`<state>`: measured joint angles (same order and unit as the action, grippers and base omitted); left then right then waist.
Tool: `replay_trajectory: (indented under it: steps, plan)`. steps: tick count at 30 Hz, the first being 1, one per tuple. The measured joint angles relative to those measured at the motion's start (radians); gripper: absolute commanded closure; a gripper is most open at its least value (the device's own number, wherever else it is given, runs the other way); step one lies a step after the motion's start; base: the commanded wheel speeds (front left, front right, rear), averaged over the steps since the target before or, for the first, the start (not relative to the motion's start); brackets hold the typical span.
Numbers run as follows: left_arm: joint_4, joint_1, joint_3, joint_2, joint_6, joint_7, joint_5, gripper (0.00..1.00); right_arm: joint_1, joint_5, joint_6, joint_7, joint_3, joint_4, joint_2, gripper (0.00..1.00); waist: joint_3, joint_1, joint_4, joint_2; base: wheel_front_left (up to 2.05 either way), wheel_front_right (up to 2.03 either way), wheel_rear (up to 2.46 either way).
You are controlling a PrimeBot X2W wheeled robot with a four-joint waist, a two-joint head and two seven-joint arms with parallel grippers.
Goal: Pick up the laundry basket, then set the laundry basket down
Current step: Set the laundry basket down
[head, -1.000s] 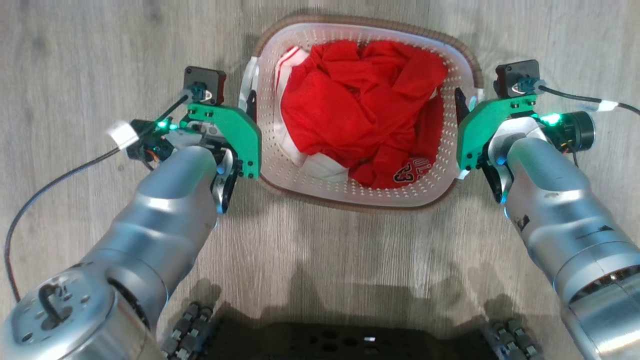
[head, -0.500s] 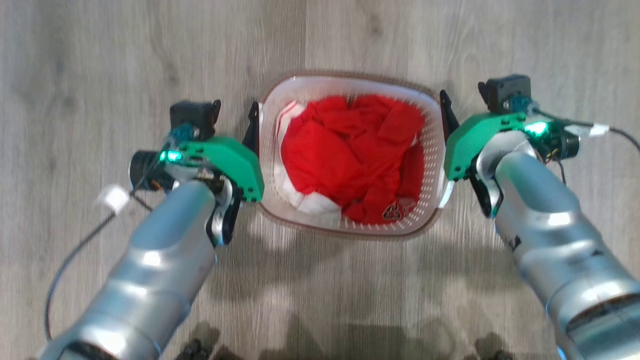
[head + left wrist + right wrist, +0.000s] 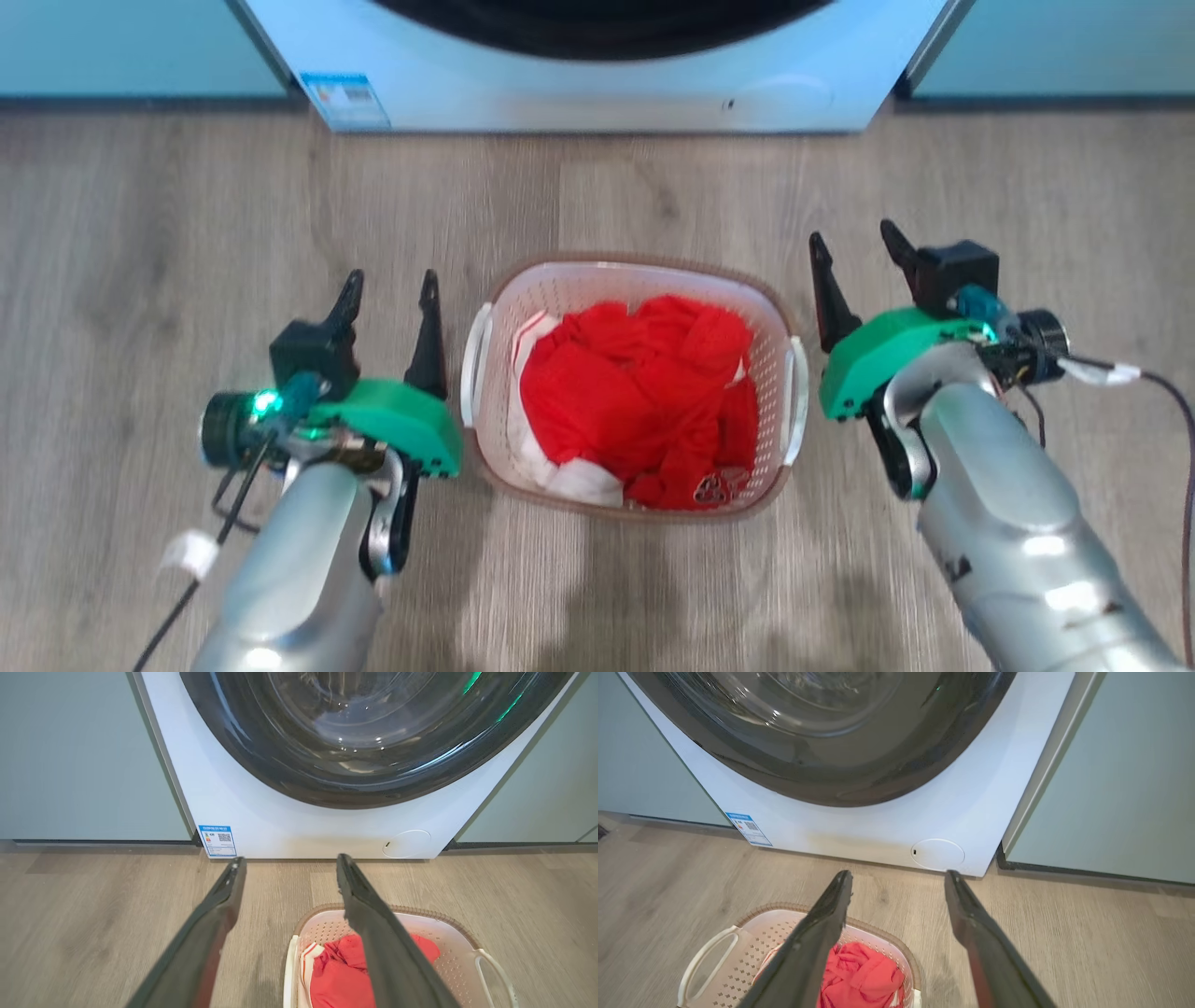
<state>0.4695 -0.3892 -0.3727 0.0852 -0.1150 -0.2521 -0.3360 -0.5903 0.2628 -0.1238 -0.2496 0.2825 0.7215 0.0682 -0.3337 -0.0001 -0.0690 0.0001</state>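
Basket [image 3: 597, 278]: upright on wood floor [image 3: 653, 187], near washer [image 3: 597, 93]; red clothes [image 3: 635, 401] inside.
Left gripper [image 3: 391, 280]: jaws apart, holds nothing, just beside left handle [image 3: 471, 355].
Right gripper [image 3: 851, 233]: jaws apart, holds nothing, near right handle [image 3: 795, 392].
Washer: white, dark round door [image 3: 364, 742], beyond basket.

Tilting up with the head camera, bringing a white washing machine [image 3: 579, 98] into the top of the head view, where a second ago bare floor was filling it. Showing the laundry basket [image 3: 597, 285] smaller and lower in that view. No longer pressing in at the side handles [image 3: 474, 359]: left gripper [image 3: 391, 280] and right gripper [image 3: 851, 235] now standing just beside the basket, apart from it, jaws spread wide, gripping nothing, pointing up the view.
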Motion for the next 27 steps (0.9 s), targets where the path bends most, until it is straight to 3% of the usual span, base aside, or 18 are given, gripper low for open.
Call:
replay_trajectory:
  steps: [10, 27]
  plan:
    - [-0.175, 0.165, 0.114, -0.024, 0.019, 0.0, 0.12, 0.0, 0.157, -0.024, 0.0, 0.0, -0.035, -0.189, -0.002, 0.0, 0.112, 0.0, 0.014, 0.0, 0.0, 0.0, 0.0]
    - [-0.361, 0.402, 0.226, -0.031, 0.036, 0.0, 0.16, 0.0, 0.447, -0.045, 0.0, 0.0, -0.12, -0.477, -0.01, 0.0, 0.219, 0.0, 0.044, 0.0, 0.0, 0.0, 0.0]
